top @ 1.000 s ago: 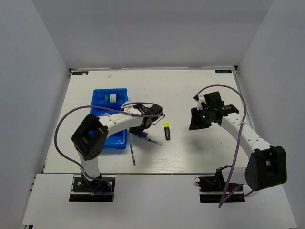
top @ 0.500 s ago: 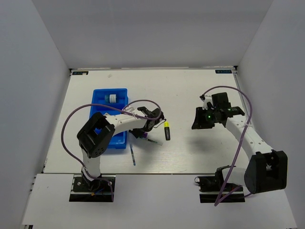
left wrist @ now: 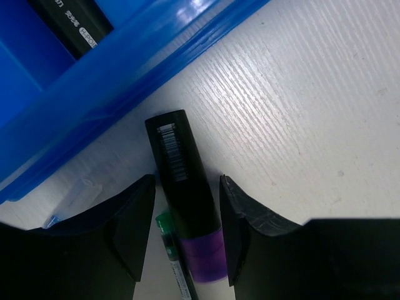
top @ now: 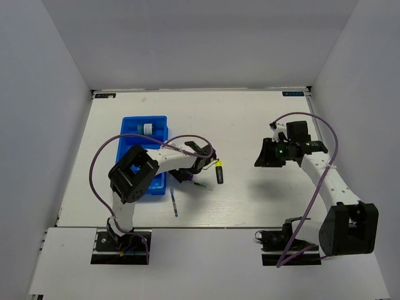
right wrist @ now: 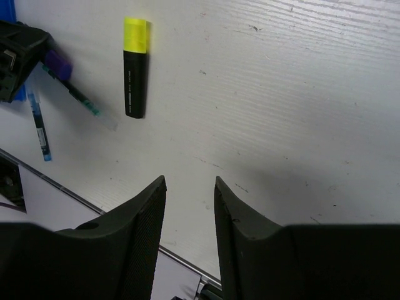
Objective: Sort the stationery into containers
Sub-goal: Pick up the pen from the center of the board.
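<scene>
In the left wrist view, the blue tray (left wrist: pixel 144 56) and a black marker (left wrist: pixel 72 22) inside it run off the top edge. The thin pen (left wrist: pixel 169 240) runs off the bottom.

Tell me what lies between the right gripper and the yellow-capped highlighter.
Nothing: only bare white table separates the right gripper from the yellow-capped highlighter, clearest in the right wrist view.

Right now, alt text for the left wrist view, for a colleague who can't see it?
The left hand, open, straddles a purple-tipped black marker lying on the white table, just outside the wall of the blue tray. A thin green-ended pen lies alongside the marker's purple end.
</scene>
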Robot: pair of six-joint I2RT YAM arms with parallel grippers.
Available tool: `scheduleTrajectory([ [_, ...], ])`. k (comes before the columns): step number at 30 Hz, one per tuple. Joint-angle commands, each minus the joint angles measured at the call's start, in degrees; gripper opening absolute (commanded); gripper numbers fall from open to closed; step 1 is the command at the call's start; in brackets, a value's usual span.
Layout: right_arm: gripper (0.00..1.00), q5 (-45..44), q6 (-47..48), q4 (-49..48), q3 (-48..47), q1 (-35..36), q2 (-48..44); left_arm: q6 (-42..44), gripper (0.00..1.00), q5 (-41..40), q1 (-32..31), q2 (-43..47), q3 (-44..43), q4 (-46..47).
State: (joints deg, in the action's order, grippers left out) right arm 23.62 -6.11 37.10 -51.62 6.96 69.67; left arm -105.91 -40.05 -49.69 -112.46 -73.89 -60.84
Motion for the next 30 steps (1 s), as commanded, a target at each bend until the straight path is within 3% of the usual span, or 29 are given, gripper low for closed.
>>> scheduleTrajectory([
  [1,0.4,2.49,-0.83,-0.63,0.2,-0.98,-1.9,-1.84,0.56,-0.2,-0.23,-0.82,-1.44,-0.42],
  [4,0.4,3.54,-0.92,-0.45,0.29,-1.77,-2.17,-2.37,0.51,0.06,-0.67,-1.61,-1.35,-0.86],
  [11,0.4,5.12,-1.01,-0.28,0.2,-3.53,-2.87,-1.5,0.21,-0.9,-1.55,-1.44,-1.52,-1.12],
  [23,0.4,7.67,0.48,-0.01,1.08,-4.68,-3.4,11.25,0.06,-7.67,-1.99,4.0,-14.96,-2.6],
  [25,0.33,8.2,1.27,-0.1,1.16,-4.76,-3.31,10.72,0.06,-9.33,-1.9,6.02,-14.88,-4.01],
  [26,0.18,8.46,1.54,-0.27,1.43,-4.68,-3.22,9.33,0.06,-9.69,-1.64,6.81,-14.53,-4.46],
  [28,0.05,9.34,2.41,-0.36,1.34,-4.5,-3.14,8.7,0.06,-10.66,0.02,10.76,-11.65,-5.08],
  [30,0.0,10.39,3.11,-0.45,1.6,-4.59,-3.14,7.65,0.06,-10.66,1.26,14.97,-9.71,-5.25],
])
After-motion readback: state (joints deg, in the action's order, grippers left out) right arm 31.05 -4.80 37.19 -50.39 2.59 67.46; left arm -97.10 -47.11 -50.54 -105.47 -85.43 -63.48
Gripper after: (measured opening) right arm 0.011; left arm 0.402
